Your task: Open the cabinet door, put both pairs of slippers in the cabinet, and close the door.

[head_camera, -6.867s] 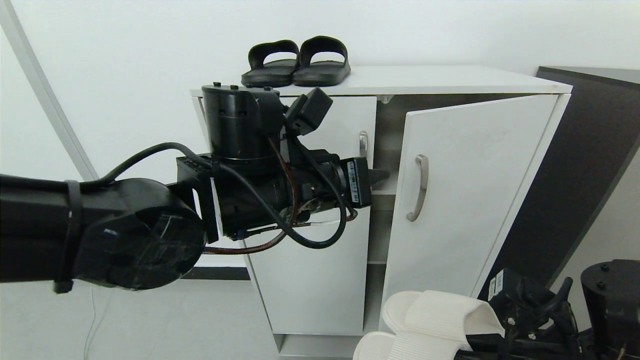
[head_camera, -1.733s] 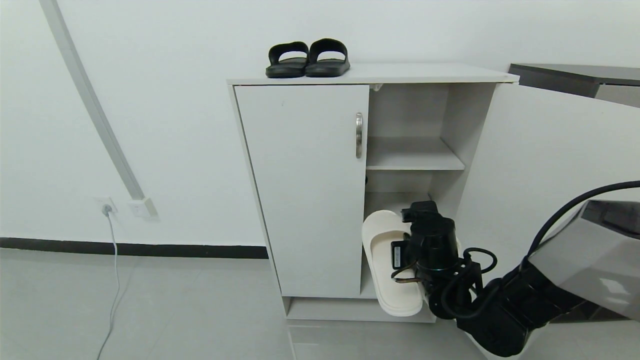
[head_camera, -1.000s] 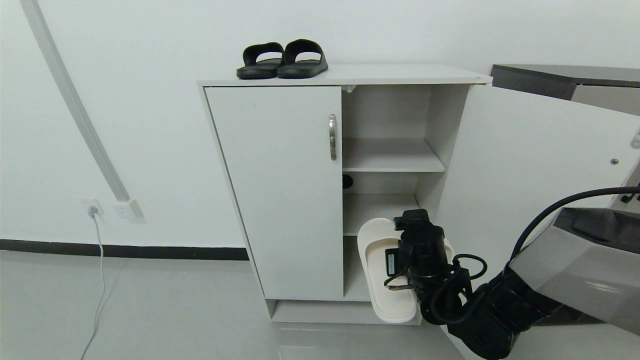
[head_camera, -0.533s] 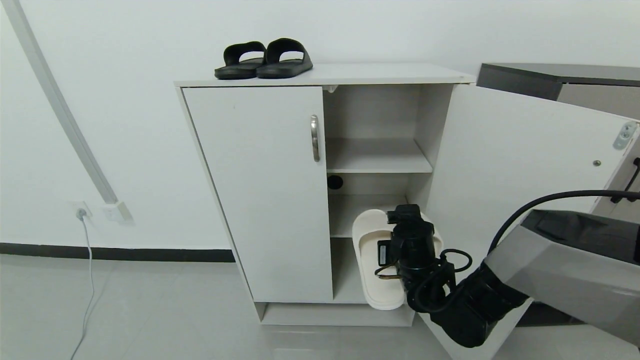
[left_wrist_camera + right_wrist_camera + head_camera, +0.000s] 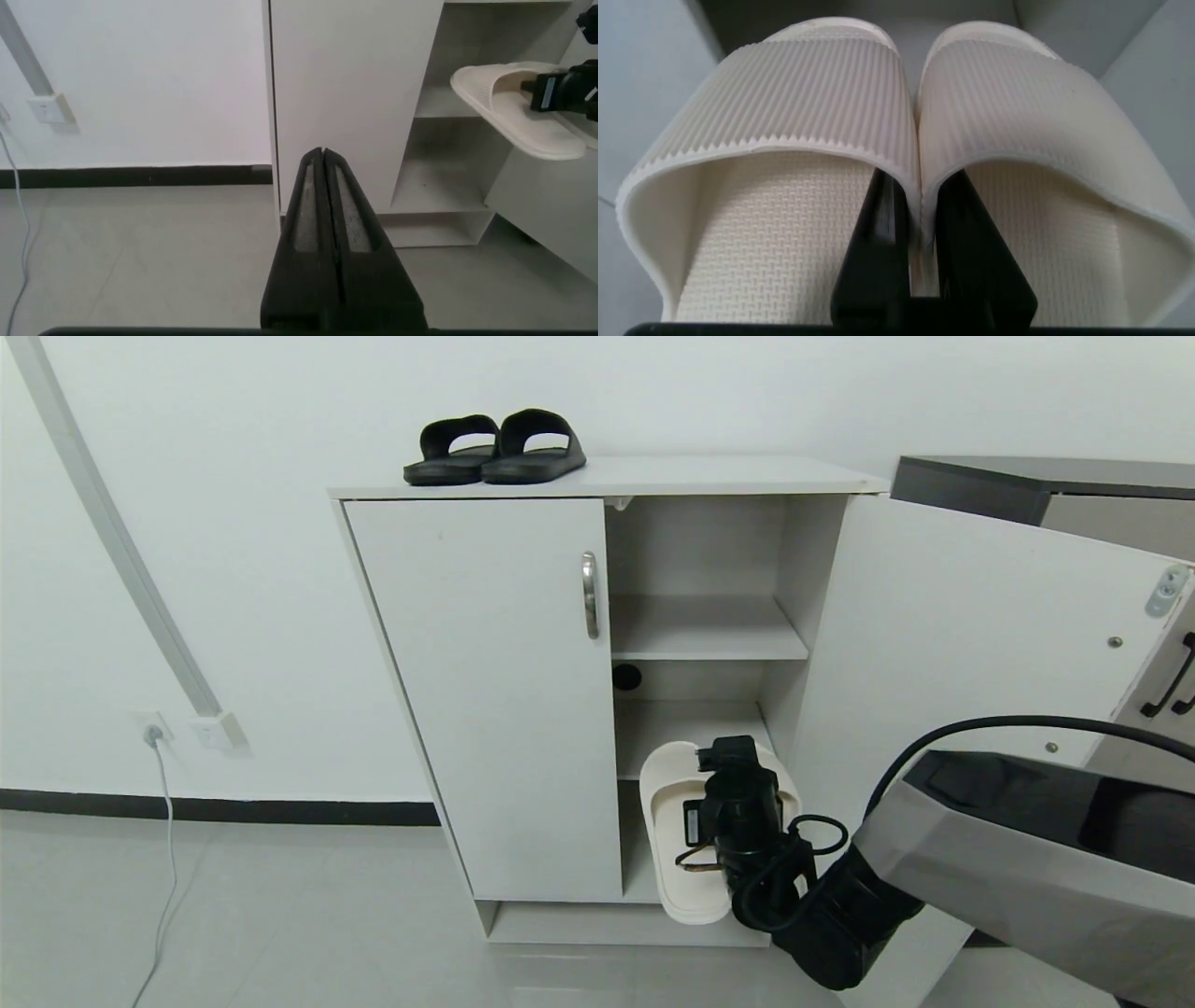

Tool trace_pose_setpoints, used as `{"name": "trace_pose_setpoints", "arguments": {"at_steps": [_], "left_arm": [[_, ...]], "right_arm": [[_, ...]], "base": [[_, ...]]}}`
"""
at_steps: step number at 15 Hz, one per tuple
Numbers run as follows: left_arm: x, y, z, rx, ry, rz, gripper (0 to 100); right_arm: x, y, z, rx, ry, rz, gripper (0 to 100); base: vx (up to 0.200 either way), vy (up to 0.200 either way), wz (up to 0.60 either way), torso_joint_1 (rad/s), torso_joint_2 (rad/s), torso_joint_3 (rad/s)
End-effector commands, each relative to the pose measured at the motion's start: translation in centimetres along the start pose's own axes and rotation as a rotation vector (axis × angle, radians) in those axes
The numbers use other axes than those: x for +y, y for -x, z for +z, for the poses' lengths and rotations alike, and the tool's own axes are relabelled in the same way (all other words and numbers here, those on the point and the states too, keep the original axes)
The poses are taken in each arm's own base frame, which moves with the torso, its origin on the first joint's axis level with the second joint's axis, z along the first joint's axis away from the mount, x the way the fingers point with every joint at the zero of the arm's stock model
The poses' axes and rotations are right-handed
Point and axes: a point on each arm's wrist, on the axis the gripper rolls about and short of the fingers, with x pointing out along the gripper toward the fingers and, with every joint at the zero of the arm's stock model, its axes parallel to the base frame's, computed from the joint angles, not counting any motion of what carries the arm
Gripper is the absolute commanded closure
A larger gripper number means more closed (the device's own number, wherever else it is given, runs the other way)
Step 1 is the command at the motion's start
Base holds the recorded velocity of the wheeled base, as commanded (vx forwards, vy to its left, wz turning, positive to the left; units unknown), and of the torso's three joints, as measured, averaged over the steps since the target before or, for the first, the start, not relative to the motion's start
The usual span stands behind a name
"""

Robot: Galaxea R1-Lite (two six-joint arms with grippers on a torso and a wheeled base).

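The cream slippers (image 5: 665, 840) have ribbed straps (image 5: 785, 103) and footbeds (image 5: 757, 247) with a fine zigzag texture. The black slippers (image 5: 523, 469) are plain. The cabinet (image 5: 485, 691) is white with a silver handle (image 5: 589, 595). The floor (image 5: 280, 915) is pale grey, the wall (image 5: 233, 523) white, the skirting (image 5: 233, 810) black.

left gripper (image 5: 322, 168): fingers pressed together, pointing forward | right gripper (image 5: 920, 245): arm outstretched, clamped on 2 white slippers (image 5: 785, 121)

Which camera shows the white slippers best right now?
Right wrist view: both white slippers up close, straps pinched side by side in the right gripper. In the head view the arm partly covers them at the cabinet opening. The left wrist view shows one, far off.
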Motion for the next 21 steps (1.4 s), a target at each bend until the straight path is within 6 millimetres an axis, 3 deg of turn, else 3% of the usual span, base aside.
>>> {"name": "trace_pose_setpoints", "arguments": {"at_steps": [1, 9, 21], "left_arm": [[0.0, 0.0, 0.0, 0.002, 0.000, 0.001, 100], [0.0, 0.0, 0.0, 0.002, -0.001, 0.001, 100], [0.0, 0.0, 0.0, 0.002, -0.001, -0.001, 100]], "right_arm": [[0.1, -0.3, -0.9, 0.016, 0.011, 0.000, 100], [0.3, -0.6, -1.8, 0.024, 0.019, -0.003, 100], [0.4, -1.0, -2.1, -0.027, -0.011, -0.005, 100]], "base": [[0.000, 0.000, 0.00, 0.000, 0.00, 0.000], [0.000, 0.000, 0.00, 0.000, 0.00, 0.000], [0.000, 0.000, 0.00, 0.002, 0.00, -0.180]]}}
